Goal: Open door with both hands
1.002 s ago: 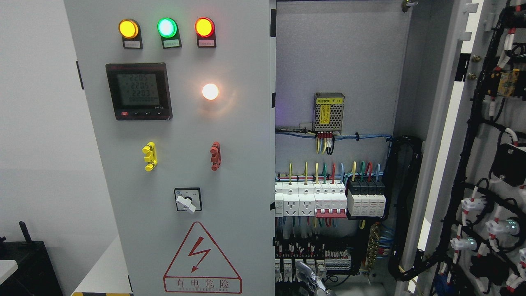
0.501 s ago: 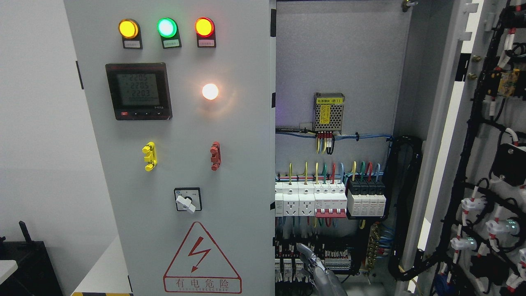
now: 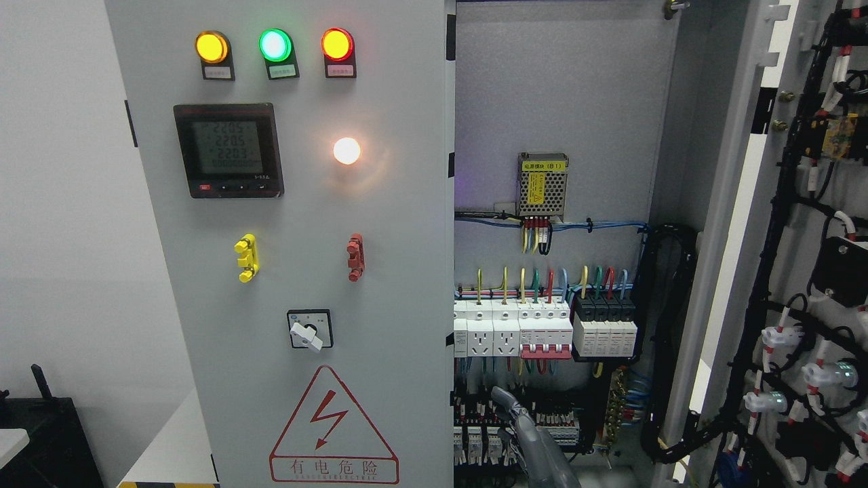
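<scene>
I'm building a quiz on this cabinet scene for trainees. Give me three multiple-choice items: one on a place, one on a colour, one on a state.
1. Where does the hand show?
A. at the bottom edge, before the open compartment
B. on the rotary switch
C. at the top, by the lamps

2. What colour is the middle lamp of the top three?
A. blue
B. green
C. white

3. How does the right door stand?
A. shut flat
B. removed
C. swung open, its wired inner side showing

Answers:
1 A, the grey fingers rise from the bottom edge in front of the lower terminals.
2 B, it glows green between an amber lamp and a red one.
3 C, the breakers inside the cabinet lie in plain view.
</scene>
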Robot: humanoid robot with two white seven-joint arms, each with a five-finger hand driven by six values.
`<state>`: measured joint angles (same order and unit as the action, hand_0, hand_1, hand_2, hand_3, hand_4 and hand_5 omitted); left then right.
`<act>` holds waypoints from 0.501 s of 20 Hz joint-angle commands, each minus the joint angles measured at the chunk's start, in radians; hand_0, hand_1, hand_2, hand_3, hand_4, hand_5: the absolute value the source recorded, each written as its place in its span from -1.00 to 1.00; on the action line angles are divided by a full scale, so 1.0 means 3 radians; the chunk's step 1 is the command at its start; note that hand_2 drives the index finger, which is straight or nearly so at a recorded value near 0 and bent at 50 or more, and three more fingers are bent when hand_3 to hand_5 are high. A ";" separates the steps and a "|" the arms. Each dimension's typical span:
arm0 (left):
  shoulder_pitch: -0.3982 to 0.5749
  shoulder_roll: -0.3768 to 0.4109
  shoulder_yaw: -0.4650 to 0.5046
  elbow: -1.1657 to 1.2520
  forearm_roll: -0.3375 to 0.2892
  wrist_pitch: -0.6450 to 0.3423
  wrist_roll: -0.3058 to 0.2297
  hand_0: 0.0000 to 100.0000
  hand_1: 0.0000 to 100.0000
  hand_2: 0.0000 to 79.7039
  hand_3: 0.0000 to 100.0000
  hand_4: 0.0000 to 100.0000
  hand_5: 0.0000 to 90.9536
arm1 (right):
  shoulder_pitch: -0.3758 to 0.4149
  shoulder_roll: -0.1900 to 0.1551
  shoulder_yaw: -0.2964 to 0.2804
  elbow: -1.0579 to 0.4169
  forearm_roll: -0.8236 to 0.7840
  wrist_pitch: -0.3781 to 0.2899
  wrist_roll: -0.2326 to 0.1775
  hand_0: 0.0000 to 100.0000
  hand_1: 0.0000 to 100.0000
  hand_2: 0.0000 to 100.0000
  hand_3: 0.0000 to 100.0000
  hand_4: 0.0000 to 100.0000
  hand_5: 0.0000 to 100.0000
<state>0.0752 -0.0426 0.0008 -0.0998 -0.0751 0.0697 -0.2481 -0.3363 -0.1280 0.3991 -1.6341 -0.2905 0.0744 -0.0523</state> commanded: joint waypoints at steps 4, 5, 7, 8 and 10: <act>0.0000 -0.0001 0.0100 0.0000 0.0000 -0.0002 -0.0001 -1.00 -1.00 -1.00 -1.00 -0.94 -1.00 | -0.0157 -0.0013 0.0061 0.0206 -0.0121 0.0054 0.0011 -1.00 -1.00 -1.00 -1.00 -1.00 -1.00; 0.0000 -0.0001 0.0100 0.0000 0.0000 -0.0002 -0.0001 -1.00 -1.00 -1.00 -1.00 -0.94 -1.00 | -0.0178 -0.0013 0.0066 0.0206 -0.0146 0.0064 0.0011 -1.00 -1.00 -1.00 -1.00 -1.00 -1.00; 0.0000 -0.0001 0.0100 0.0000 0.0000 -0.0002 -0.0001 -1.00 -1.00 -1.00 -1.00 -0.94 -1.00 | -0.0198 -0.0013 0.0101 0.0206 -0.0238 0.0084 0.0011 -1.00 -1.00 -1.00 -1.00 -1.00 -1.00; 0.0000 -0.0001 0.0100 0.0000 0.0000 -0.0002 -0.0001 -1.00 -1.00 -1.00 -1.00 -0.94 -1.00 | -0.0209 -0.0013 0.0127 0.0206 -0.0284 0.0084 0.0011 -1.00 -1.00 -1.00 -1.00 -1.00 -1.00; 0.0000 -0.0001 0.0100 0.0000 0.0000 -0.0007 -0.0001 -1.00 -1.00 -1.00 -1.00 -0.94 -1.00 | -0.0249 -0.0013 0.0148 0.0226 -0.0310 0.0084 0.0011 -1.00 -1.00 -1.00 -1.00 -1.00 -1.00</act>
<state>0.0752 -0.0427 0.0003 -0.0997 -0.0752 0.0697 -0.2482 -0.3845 -0.1301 0.4158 -1.5967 -0.3460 0.0976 -0.0505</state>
